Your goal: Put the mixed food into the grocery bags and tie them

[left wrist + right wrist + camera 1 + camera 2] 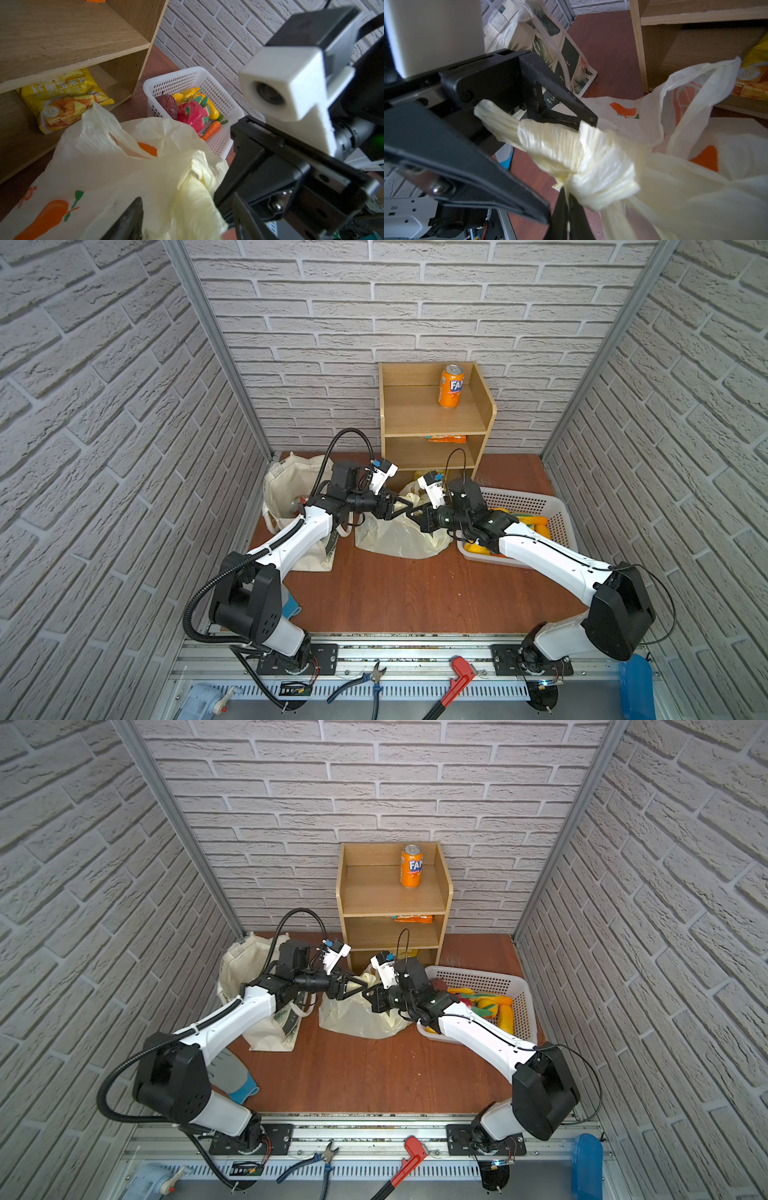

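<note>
The pale-yellow plastic carrier bag [395, 537] [353, 1017] with orange fruit print slumps in the middle of the floor. Its handles are twisted into a knot-like bunch [591, 164]. My right gripper [566, 192] [415, 514] is shut on a thin strand of that plastic just under the bunch. From the opposite side my left gripper [187, 218] [401, 506] stands open, with the twisted handle [193, 199] passing between its spread fingers. The cream canvas tote [286, 489] [237, 973] stands at the left with a can top [298, 503] showing inside.
A white perforated basket [523, 502] [176, 79] at the right holds toy produce [193, 112]. The wooden shelf [432, 418] at the back carries an orange can [451, 385], an orange packet [446, 439] and a yellow snack packet [62, 99]. Pliers [370, 680] and a red wrench [457, 680] lie on the front rail.
</note>
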Controlling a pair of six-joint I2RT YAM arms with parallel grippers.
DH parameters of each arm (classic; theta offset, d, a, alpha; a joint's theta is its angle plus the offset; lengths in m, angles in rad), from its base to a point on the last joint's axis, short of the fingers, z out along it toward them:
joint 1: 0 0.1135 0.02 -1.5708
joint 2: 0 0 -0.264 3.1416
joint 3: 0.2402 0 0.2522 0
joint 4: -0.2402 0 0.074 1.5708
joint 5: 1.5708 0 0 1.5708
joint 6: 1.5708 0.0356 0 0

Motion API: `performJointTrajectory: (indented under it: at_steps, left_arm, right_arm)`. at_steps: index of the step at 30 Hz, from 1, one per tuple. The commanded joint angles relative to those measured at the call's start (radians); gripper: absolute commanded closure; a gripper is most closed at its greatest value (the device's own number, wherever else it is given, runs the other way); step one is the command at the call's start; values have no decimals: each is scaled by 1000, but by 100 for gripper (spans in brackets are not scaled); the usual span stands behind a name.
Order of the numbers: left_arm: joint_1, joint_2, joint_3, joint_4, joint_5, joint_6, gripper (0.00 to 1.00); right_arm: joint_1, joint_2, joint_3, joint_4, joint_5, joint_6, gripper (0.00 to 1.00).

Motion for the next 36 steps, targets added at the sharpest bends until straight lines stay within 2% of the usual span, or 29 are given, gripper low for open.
performJointTrajectory:
  at_steps: [1,5,8,20,26,30,36]
  left_arm:
    - [-8,18,31,49,1,3,41]
    - [-8,27,33,74,11,-3,71]
    - [-9,31,35,92,7,-13,100]
    - [-5,-102,-108,361,-95,-124,100]
    - [-10,-110,-119,379,-97,-147,100]
    - [-23,-91,-103,367,-85,-148,85]
    - [-41,-55,-84,340,-78,-138,73]
  right_arm:
    - [2,-36,-17,28,2,-14,94]
    - [2,-35,-22,26,2,-15,95]
    - [-1,-42,-27,15,5,-17,95]
    - [-98,-119,-100,-92,61,-13,94]
    - [-106,-107,-104,-76,36,-3,94]
    - [-106,-104,-105,-62,16,-1,95]
    - [-106,-104,-117,-56,11,-3,95]
